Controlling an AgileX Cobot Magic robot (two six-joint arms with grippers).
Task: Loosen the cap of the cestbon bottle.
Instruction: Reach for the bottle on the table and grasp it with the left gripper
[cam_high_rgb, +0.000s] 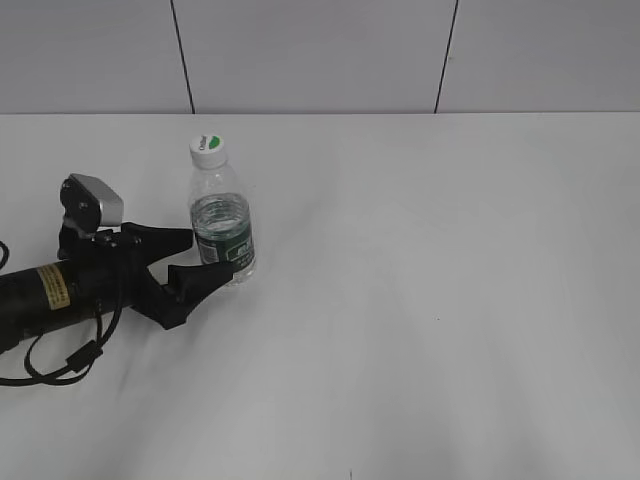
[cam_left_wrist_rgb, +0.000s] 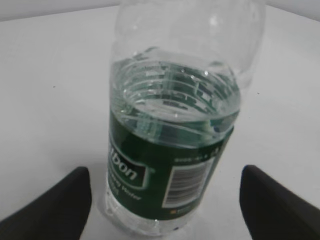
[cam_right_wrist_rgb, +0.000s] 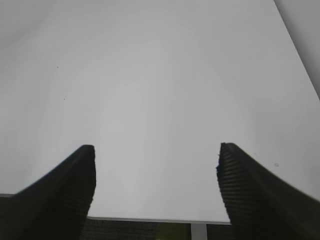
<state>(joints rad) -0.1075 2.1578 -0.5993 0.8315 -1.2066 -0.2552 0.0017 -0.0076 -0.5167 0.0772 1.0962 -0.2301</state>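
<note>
Table (cam_high_rgb: 430, 300): you face a plain white surface that fills the scene, running back to a pale panelled wall (cam_high_rgb: 320, 55) on the far side.
Left arm (cam_high_rgb: 60, 290): your black arm lies low over the table at the left edge of the exterior view, a grey camera block on its wrist and a cable looping beneath it.
Left gripper (cam_high_rgb: 205, 258): your jaws stand wide, one finger on the far side of the bottle's lower body and one on the near side; the wrist view shows white table between each finger and the bottle, so nothing is gripped.
Right gripper (cam_right_wrist_rgb: 156, 175): your right wrist view shows its two ribbed fingers spread wide over bare table, holding nothing; it is out of the exterior view.
Cestbon bottle (cam_high_rgb: 222, 218): it stands upright left of centre, toward the far half of the table, clear plastic partly filled with water, dark green label and white barcode patch facing your left wrist camera.
Cap (cam_high_rgb: 208, 147): white with a green mark, it sits on the bottle's neck, well above your left fingers.
</note>
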